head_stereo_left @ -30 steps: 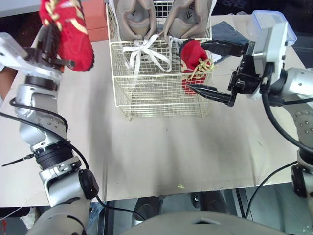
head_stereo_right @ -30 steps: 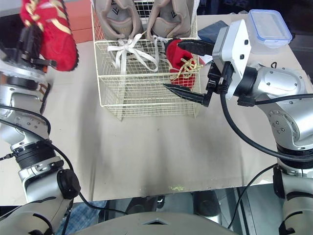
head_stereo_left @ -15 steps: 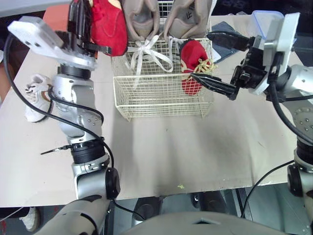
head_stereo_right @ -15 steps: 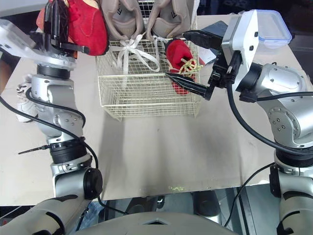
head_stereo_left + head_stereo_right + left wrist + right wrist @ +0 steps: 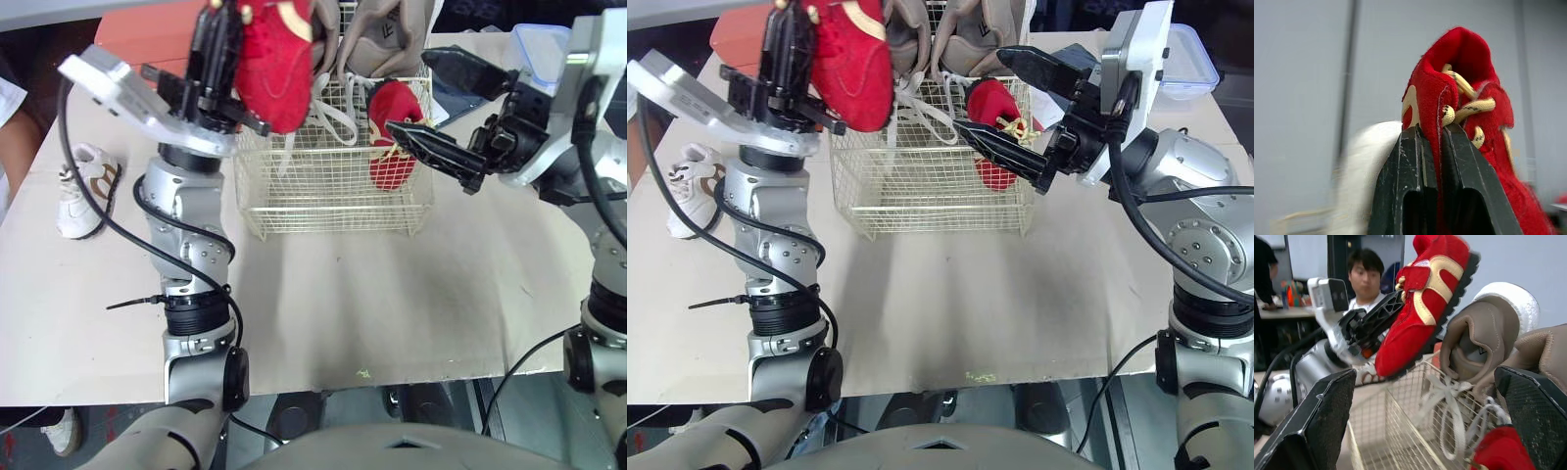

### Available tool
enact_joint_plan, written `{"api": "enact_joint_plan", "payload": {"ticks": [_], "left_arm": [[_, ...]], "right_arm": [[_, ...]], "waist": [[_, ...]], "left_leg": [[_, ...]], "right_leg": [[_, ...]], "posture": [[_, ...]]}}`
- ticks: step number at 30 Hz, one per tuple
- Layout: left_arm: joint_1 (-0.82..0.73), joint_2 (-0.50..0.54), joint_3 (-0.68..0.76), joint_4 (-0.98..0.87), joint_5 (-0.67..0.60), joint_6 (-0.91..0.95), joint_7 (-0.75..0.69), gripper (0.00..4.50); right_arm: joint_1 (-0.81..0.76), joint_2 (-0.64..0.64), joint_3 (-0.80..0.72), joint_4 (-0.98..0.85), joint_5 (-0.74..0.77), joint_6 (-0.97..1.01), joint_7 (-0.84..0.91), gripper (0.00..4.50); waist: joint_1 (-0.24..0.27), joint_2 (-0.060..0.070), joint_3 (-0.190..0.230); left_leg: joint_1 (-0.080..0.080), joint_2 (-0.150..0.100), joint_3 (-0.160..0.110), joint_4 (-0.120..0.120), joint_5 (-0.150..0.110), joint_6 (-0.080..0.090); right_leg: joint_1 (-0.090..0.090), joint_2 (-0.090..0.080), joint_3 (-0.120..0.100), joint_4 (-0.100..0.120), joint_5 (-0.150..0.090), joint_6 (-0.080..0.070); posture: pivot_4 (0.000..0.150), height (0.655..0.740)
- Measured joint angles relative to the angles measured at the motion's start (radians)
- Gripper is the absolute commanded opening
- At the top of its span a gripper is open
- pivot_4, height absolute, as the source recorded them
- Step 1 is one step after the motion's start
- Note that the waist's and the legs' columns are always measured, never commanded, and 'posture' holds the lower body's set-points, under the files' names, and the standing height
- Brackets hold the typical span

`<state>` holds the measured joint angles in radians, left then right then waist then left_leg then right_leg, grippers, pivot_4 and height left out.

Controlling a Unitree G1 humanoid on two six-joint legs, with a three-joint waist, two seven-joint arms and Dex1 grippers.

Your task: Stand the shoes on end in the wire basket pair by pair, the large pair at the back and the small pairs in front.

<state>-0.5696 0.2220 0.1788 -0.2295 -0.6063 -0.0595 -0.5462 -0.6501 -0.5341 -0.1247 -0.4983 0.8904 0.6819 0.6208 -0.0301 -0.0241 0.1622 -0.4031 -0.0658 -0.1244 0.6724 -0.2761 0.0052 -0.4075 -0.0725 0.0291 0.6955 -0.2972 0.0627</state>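
The wire basket (image 5: 333, 186) stands at the table's back middle. Two large tan shoes (image 5: 387, 39) stand on end at its rear, white laces hanging down. A small red shoe with yellow laces (image 5: 394, 147) stands in the front right part. My left gripper (image 5: 1432, 142) is shut on the collar of a second red shoe (image 5: 279, 54), held high over the basket's left edge. My right gripper (image 5: 407, 93) is open just right of the basket, its fingers above the standing red shoe without touching it. A small white shoe (image 5: 83, 186) lies on the table at far left.
A clear lidded plastic box (image 5: 539, 39) and a dark blue item (image 5: 456, 83) sit at the back right. An orange box (image 5: 157, 29) is at the back left. A person (image 5: 1364, 276) is behind the table's left side. Bare tabletop (image 5: 392, 294) lies in front of the basket.
My left arm has swung the red shoe rightward, from the table's left to above the basket's left edge. The right gripper stays open by the standing red shoe.
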Motion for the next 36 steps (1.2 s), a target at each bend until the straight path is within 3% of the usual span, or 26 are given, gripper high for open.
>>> {"api": "enact_joint_plan", "payload": {"ticks": [7, 14, 17, 23, 25, 32, 33, 35, 36], "left_arm": [[0.046, -0.046, -0.121, -0.031, 0.036, 0.006, -0.039, 0.02], [0.056, -0.058, -0.151, -0.002, 0.076, -0.028, -0.075, 0.02], [0.064, -0.054, -0.15, 0.012, 0.073, -0.03, -0.1, 0.0], [0.071, -0.043, -0.142, 0.016, 0.053, -0.027, -0.132, 0.0], [0.075, -0.035, -0.14, 0.015, 0.042, -0.013, -0.14, 0.0], [0.091, 0.045, -0.127, -0.023, -0.101, 0.135, -0.205, 3.17], [0.09, 0.092, -0.124, -0.037, -0.142, 0.188, -0.224, 3.7], [0.09, 0.168, -0.092, -0.052, -0.22, 0.275, -0.252, 4.45], [0.09, 0.197, -0.077, -0.059, -0.245, 0.303, -0.262, 4.45]], "right_arm": [[-0.001, 0.075, 0.0, 0.028, 0.071, 0.041, -0.092, 4.5], [-0.039, 0.13, 0.0, 0.041, 0.145, 0.077, -0.185, 4.5], [-0.04, 0.14, 0.012, 0.049, 0.14, 0.081, -0.211, 3.63], [-0.04, 0.147, 0.02, 0.073, 0.121, 0.08, -0.218, 0.89], [-0.04, 0.147, 0.027, 0.078, 0.116, 0.08, -0.216, 0.42], [-0.04, 0.14, 0.032, 0.088, 0.069, 0.055, -0.166, 0.32], [-0.04, 0.131, 0.035, 0.088, 0.055, 0.044, -0.136, 0.32], [-0.039, 0.11, 0.037, 0.088, 0.038, 0.025, -0.094, 0.32], [-0.037, 0.102, 0.036, 0.088, 0.034, 0.018, -0.08, 0.32]], "waist": [[-0.012, 0.0, 0.0], [-0.011, 0.0, 0.0], [-0.011, 0.0, 0.0], [-0.011, 0.0, 0.0], [-0.011, 0.0, 0.0], [-0.012, 0.0, 0.0], [-0.013, 0.0, 0.0], [-0.015, 0.001, 0.0], [-0.015, 0.001, 0.0]], "left_leg": [[0.002, 0.0, 0.001, -0.001, 0.0, 0.0], [0.002, 0.0, 0.001, -0.001, 0.0, 0.0], [0.002, 0.0, 0.001, -0.001, 0.0, 0.0], [0.002, 0.0, 0.001, -0.002, 0.0, 0.0], [0.002, 0.0, 0.001, -0.002, 0.0, 0.0], [0.002, 0.0, 0.001, -0.002, 0.0, 0.0], [0.002, 0.0, 0.001, -0.002, 0.0, 0.0], [0.002, 0.001, 0.001, -0.002, 0.0, 0.0], [0.002, 0.001, 0.001, -0.002, 0.0, 0.0]], "right_leg": [[0.0, 0.002, 0.002, 0.001, 0.0, 0.0], [0.0, 0.002, 0.002, 0.0, 0.0, 0.0], [0.0, 0.002, 0.002, 0.0, 0.0, 0.0], [0.0, 0.002, 0.002, 0.0, 0.0, 0.0], [0.0, 0.002, 0.002, 0.0, 0.0, 0.0], [0.0, 0.002, 0.002, 0.0, 0.0, 0.0], [0.0, 0.002, 0.002, 0.0, 0.0, 0.0], [0.0, 0.002, 0.002, 0.0, 0.0, 0.0], [0.0, 0.002, 0.002, 0.0, 0.0, 0.0]], "posture": [[0.15, 0.74], [0.15, 0.74], [0.15, 0.74], [0.15, 0.74], [0.15, 0.74], [0.15, 0.74], [0.15, 0.74], [0.15, 0.74], [0.15, 0.74]]}}
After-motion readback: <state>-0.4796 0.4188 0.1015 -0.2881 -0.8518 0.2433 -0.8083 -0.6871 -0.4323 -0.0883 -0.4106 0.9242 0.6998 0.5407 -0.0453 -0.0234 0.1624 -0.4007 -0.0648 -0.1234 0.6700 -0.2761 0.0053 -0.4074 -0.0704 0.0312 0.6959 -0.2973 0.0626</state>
